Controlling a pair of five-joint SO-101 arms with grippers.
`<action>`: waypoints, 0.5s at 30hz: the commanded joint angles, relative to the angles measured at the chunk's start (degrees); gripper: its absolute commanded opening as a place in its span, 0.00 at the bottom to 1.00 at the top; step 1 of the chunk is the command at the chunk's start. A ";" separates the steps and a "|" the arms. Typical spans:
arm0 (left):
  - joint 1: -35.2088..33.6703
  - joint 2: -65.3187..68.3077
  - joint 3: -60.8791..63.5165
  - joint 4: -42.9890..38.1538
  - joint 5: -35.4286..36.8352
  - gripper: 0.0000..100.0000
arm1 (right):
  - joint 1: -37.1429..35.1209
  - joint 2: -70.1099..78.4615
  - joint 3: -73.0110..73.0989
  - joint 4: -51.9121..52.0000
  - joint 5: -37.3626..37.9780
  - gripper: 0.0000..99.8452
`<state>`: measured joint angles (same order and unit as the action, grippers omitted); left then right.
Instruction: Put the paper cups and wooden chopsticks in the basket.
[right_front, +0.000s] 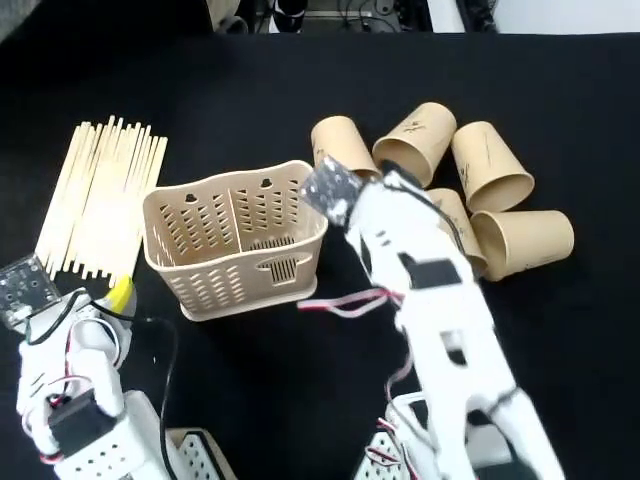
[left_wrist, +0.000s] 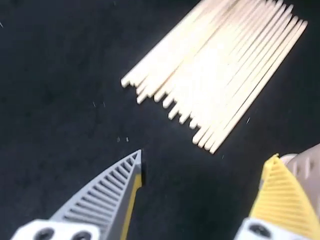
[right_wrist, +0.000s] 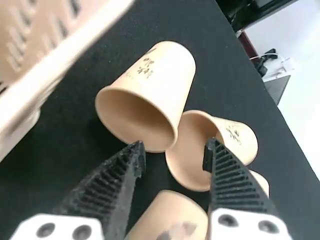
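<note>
Several tan paper cups lie on their sides on the black table, among them a cup (right_front: 341, 145) beside the basket, another cup (right_front: 416, 140) and one more cup (right_front: 523, 241) at the right. A cream slotted basket (right_front: 236, 240) stands mid-left. Behind it to the left lies a row of wooden chopsticks (right_front: 100, 195). My right gripper (right_wrist: 172, 150) is open, hovering over the rims of one cup (right_wrist: 150, 95) and a second cup (right_wrist: 212, 147). My left gripper (left_wrist: 205, 160) is open above bare table, just short of the chopsticks' (left_wrist: 220, 65) near ends.
The right arm (right_front: 440, 300) stretches from the front edge to the cups and covers part of one. The left arm's base (right_front: 75, 410) is at the front left corner. The basket wall (right_wrist: 45, 60) is close beside the right gripper.
</note>
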<state>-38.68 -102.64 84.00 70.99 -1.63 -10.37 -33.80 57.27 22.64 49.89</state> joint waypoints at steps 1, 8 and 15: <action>-0.48 0.26 4.09 -3.96 -0.35 0.36 | 1.41 11.12 -7.78 -5.80 0.62 0.20; 3.12 0.26 7.96 -8.44 -0.18 0.36 | 2.55 29.93 -18.95 -9.14 0.70 0.20; 7.34 0.26 9.01 -8.53 -0.44 0.36 | 2.37 39.78 -24.04 -15.65 0.35 0.13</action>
<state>-32.44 -102.11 93.14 63.60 -1.63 -8.35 5.05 36.44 10.95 49.89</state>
